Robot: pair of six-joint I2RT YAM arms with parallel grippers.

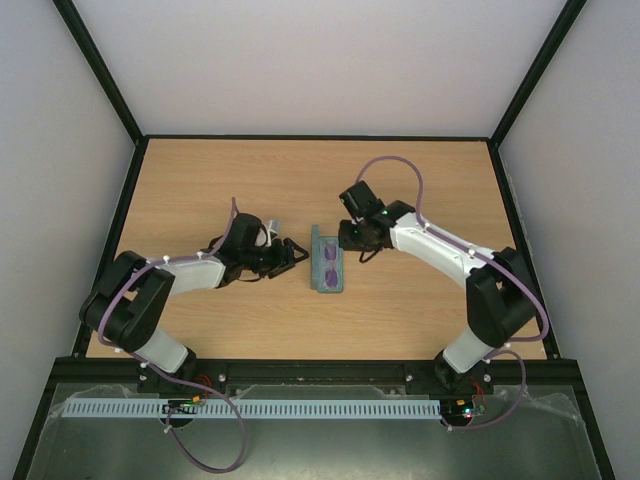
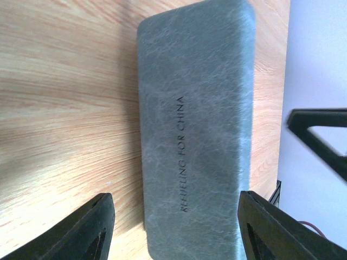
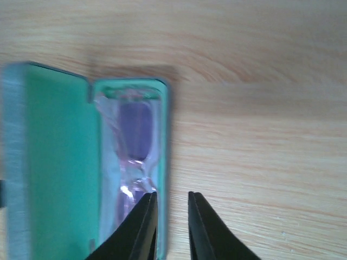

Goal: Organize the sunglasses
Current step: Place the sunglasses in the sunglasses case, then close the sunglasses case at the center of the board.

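The sunglasses (image 3: 135, 124) lie inside the open case (image 3: 54, 162), folded flat in its tray with their pink lenses facing up, and the case sits on the table (image 1: 420, 180) about midway between the two arms. By that, most of the job looks done: the glasses are in their holder, and what seems to be left is shutting the lid, which stands raised along the tray's left side in the top view. In the right wrist view something pale lies around the frame, but the blur makes it hard to say whether that is a cloth or the lining. The right gripper (image 3: 172, 216) hangs right at the tray's near rim, one finger over its edge, its jaws parted only a little and holding nothing. The left gripper (image 2: 174, 197) faces the grey outer side of the lid, its jaws spread wide to either side of it and gripping nothing; whether they touch the lid cannot be told. From that pose, the left arm seems placed to tip or steady the lid for closing, though that is only a reading of where it sits. Counted: one pair of sunglasses, one case, two arms with one gripper each, and one wooden table. No second pair or second case shows in any view.
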